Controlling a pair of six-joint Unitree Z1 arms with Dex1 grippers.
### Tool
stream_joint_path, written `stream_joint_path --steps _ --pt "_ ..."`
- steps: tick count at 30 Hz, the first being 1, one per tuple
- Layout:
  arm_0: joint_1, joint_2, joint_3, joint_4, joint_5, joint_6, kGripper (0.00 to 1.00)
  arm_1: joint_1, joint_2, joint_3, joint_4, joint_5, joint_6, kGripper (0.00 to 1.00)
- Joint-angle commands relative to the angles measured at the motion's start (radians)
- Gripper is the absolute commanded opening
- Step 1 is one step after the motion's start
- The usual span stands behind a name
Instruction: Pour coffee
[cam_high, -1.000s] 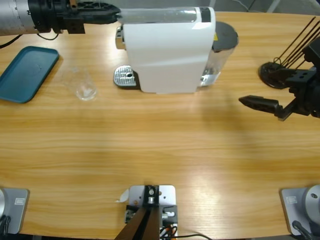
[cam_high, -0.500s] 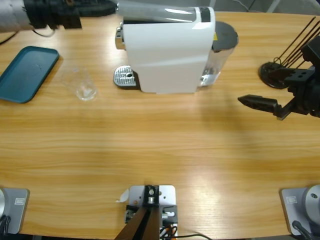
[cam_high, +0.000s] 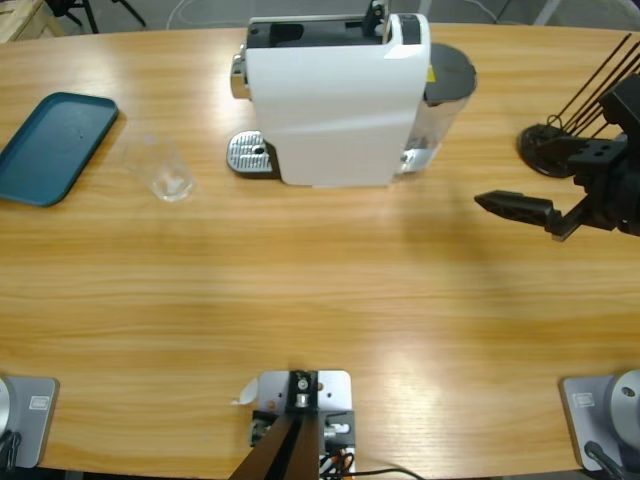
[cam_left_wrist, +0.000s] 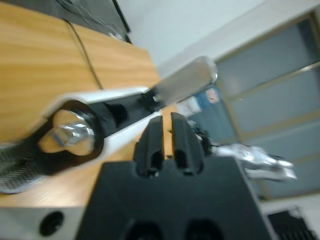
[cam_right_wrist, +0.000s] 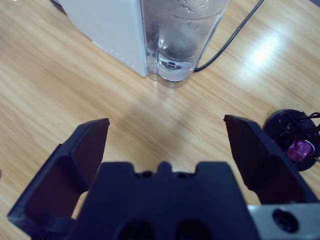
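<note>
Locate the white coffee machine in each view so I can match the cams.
High view: the white coffee machine stands at top centre of the table.
Left wrist view: its open top and raised silver lever fill the middle, just past the left gripper, jaws shut.
Right wrist view: its white side and clear water tank at top centre, beyond the open right gripper.
Shared landmark: the clear water tank on the machine's end.

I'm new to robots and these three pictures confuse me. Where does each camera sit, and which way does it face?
High view: fixed above, facing down on the table, coffee machine, right gripper.
Left wrist view: on the left arm, tilted up over the machine's lever; left gripper shut.
Right wrist view: facing the water tank; jaws wide open.
All share the machine.
</note>
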Motion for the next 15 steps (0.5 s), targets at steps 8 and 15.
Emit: stream_joint_path --steps 8,15 --pt "-0.188 -0.437 -0.193 0.852 0.814 0.874 0.968 0.011 0.034 0.029 -0.006 -0.014 0.005 1.0" --pt "-0.189 -0.637 0.255 0.588 0.772 0.748 0.943 0.011 0.045 0.03 -0.005 -0.008 0.004 1.0"
